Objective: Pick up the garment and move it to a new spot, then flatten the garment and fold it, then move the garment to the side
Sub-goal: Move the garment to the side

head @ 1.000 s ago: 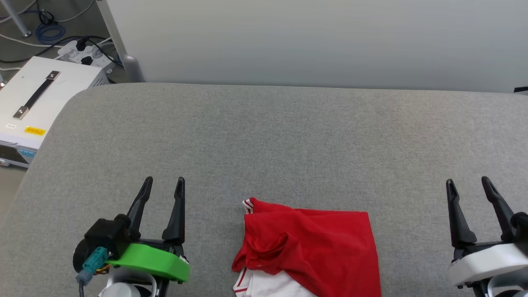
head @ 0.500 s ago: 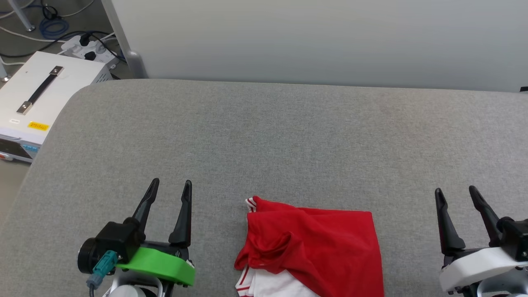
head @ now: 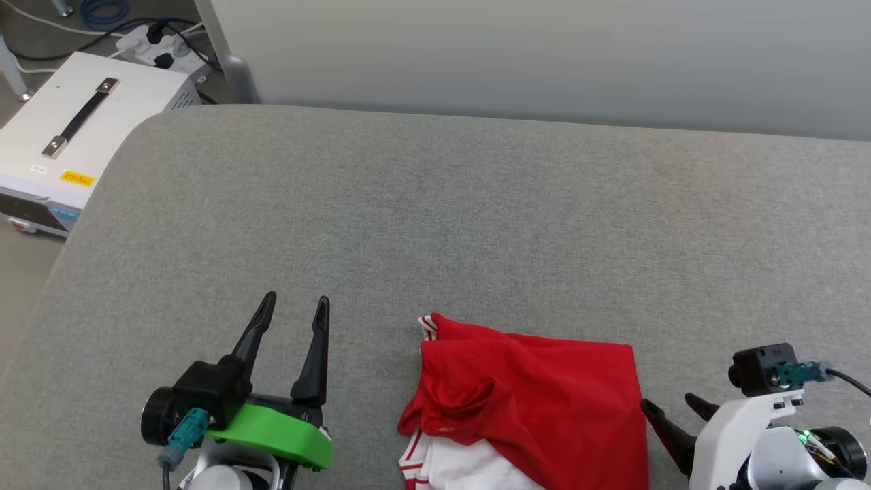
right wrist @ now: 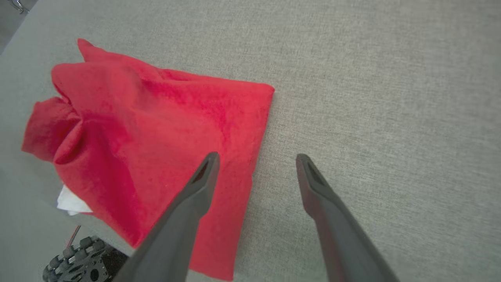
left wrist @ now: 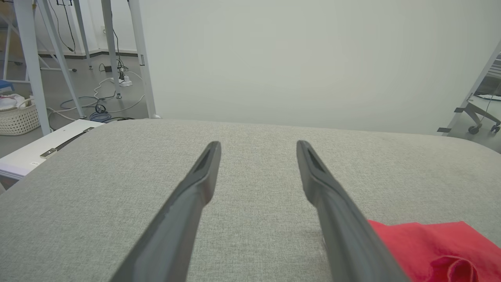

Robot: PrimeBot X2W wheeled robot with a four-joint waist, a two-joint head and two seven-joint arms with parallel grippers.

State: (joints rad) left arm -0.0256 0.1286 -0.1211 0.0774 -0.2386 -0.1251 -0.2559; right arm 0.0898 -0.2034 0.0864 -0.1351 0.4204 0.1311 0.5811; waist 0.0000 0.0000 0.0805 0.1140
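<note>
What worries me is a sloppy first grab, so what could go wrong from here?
1. The open right gripper straddles one edge of the garment, with one finger over cloth and the other over the grey surface. Closing might catch only the top layer or slip off.
2. The garment lies bunched, with a white part tucked beneath. A one-sided lift, with the open left gripper apart from it, could tangle it further.

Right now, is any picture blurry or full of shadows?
Head view: soft, even light, sharp, hardly any shadow beside the red shirt. Left wrist view: the left hand looms big and a bit soft near the bottom edge. Right wrist view: the shirt's red is so bright its folds look fuzzy.
</note>
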